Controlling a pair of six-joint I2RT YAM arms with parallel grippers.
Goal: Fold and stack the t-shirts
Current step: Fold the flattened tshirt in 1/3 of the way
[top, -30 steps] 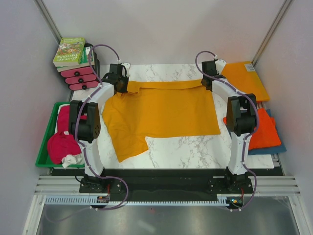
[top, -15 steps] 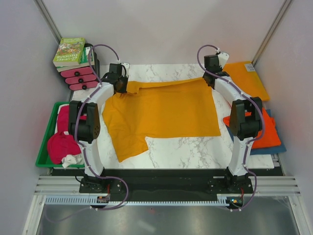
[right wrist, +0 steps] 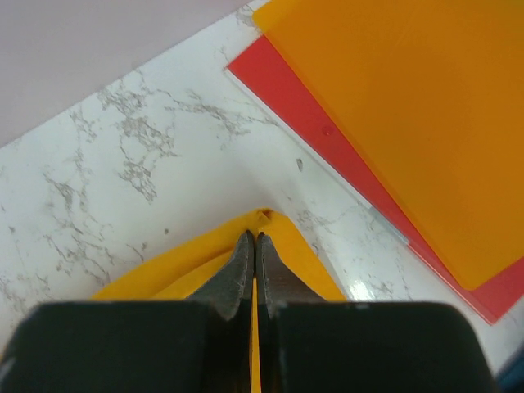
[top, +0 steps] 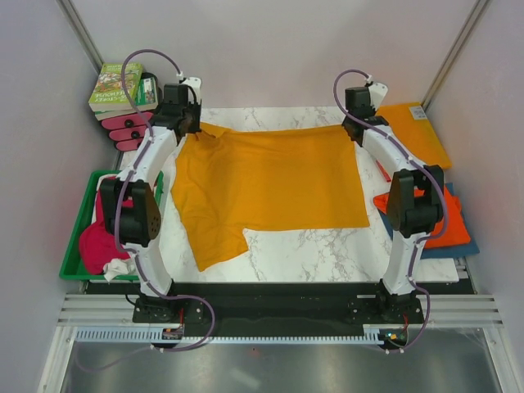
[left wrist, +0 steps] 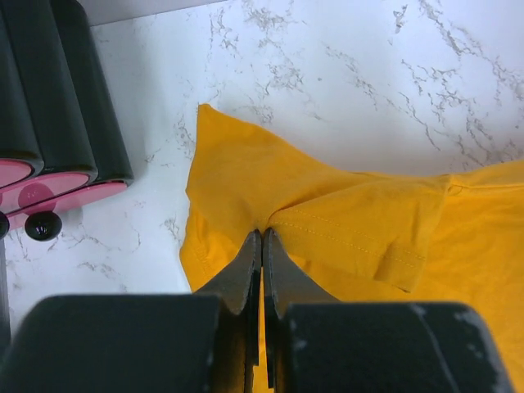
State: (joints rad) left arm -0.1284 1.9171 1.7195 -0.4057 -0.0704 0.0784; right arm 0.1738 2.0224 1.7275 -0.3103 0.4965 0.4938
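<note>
A golden-orange t-shirt (top: 270,187) lies spread on the marble table (top: 327,250), one sleeve pointing toward the near left. My left gripper (top: 187,129) is shut on its far left corner, and the cloth bunches at the fingertips in the left wrist view (left wrist: 262,235). My right gripper (top: 354,131) is shut on the far right corner, with a fold of cloth pinched between the tips (right wrist: 255,236). A red-orange t-shirt (top: 444,217) lies folded on a blue one (top: 460,249) at the right. Magenta-pink t-shirts (top: 102,241) are heaped in the green tray (top: 82,277).
A stiff orange sheet (top: 413,131) lies over a red sheet (right wrist: 327,135) at the back right, close to my right gripper. Books (top: 119,86) and small pink drawers with black knobs (left wrist: 57,123) stand at the back left beside my left gripper. Grey walls close in on three sides.
Both grippers have lifted the shirt's far edge higher. The left one has also moved outward to the left, and the top edge is now held well above the table.
</note>
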